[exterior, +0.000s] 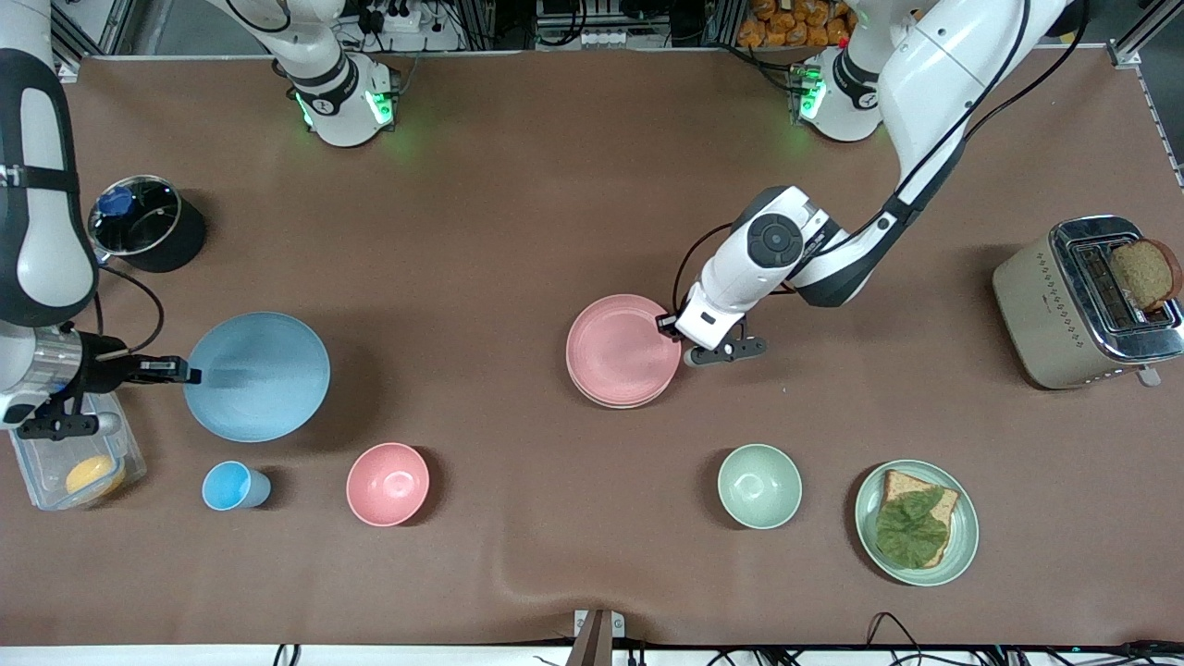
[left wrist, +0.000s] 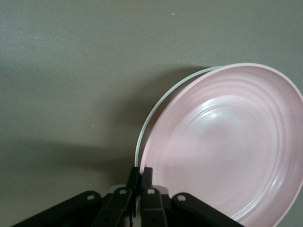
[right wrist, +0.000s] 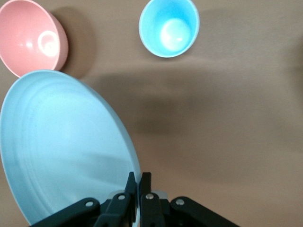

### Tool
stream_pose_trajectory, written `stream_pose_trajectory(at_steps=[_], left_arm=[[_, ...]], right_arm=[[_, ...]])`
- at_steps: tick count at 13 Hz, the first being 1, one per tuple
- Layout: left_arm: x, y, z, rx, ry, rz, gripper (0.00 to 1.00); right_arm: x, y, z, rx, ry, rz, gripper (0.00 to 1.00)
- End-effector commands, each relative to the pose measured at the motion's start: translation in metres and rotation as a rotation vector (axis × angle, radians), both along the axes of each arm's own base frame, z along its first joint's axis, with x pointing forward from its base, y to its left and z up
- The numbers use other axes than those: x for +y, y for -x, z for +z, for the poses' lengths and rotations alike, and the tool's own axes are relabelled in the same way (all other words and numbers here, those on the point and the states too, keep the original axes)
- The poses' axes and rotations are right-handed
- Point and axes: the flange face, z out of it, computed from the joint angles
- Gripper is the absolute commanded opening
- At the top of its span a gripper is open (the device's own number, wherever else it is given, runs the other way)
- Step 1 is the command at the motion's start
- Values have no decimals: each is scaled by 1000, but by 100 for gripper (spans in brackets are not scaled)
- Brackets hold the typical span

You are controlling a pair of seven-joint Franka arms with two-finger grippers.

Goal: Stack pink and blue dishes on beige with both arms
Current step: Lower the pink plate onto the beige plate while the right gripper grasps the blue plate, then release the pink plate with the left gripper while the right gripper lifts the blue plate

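Observation:
The pale pink plate (exterior: 622, 351) (left wrist: 227, 146) lies on top of the beige plate, of which only a pale rim (left wrist: 147, 120) (exterior: 606, 401) shows. My left gripper (exterior: 668, 326) (left wrist: 140, 173) is shut on the pink plate's rim at the side toward the left arm's end; that edge looks slightly raised. The light blue plate (exterior: 257, 375) (right wrist: 61, 146) hangs above the table toward the right arm's end and casts a shadow. My right gripper (exterior: 190, 374) (right wrist: 138, 178) is shut on its rim.
Nearer the camera stand a small blue cup (exterior: 231, 486) (right wrist: 169, 27), a deep pink bowl (exterior: 388, 483) (right wrist: 31, 40), a green bowl (exterior: 759, 486) and a green plate (exterior: 962, 541) with bread. A black pot (exterior: 146, 225), a clear container (exterior: 83, 467) and a toaster (exterior: 1082, 305) flank the ends.

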Motion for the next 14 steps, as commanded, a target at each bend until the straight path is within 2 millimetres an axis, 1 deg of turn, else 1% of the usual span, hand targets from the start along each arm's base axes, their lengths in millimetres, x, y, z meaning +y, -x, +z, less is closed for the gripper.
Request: stream_pose_trajectory(at_steps=[1, 4, 5, 6, 7, 8, 9, 10, 11, 12, 13, 14], left_arm=[[-3, -7, -3, -24, -13, 10, 0], [-4, -6, -4, -28, -16, 3, 0], [-4, -13, -2, -30, -7, 21, 0], [-5, -17, 3, -28, 3, 65, 99], [-6, -18, 10, -38, -1, 87, 100], [-5, -22, 27, -68, -5, 89, 100], [2, -26, 50, -101, -22, 96, 100], [8, -30, 78, -137, -50, 100, 100], [21, -36, 109, -183, -74, 113, 100], [49, -48, 138, -224, -111, 131, 100], [74, -56, 164, -257, -151, 120, 100], [103, -63, 189, -277, -193, 124, 100]], right_arm=[[38, 13, 16, 7, 5, -37, 0], [65, 15, 27, 5, -28, -64, 0], [71, 15, 28, 4, -39, -66, 0], [72, 15, 27, 8, -39, -82, 0], [78, 15, 28, 11, -37, -89, 0], [86, 15, 31, 11, -34, -91, 0], [89, 15, 36, 8, -31, -104, 0], [100, 15, 39, 10, -31, -112, 0], [115, 16, 43, 16, -27, -137, 0], [139, 17, 47, 23, -19, -158, 0], [168, 18, 51, 30, -9, -184, 0], [202, 21, 51, 35, 1, -213, 0]])
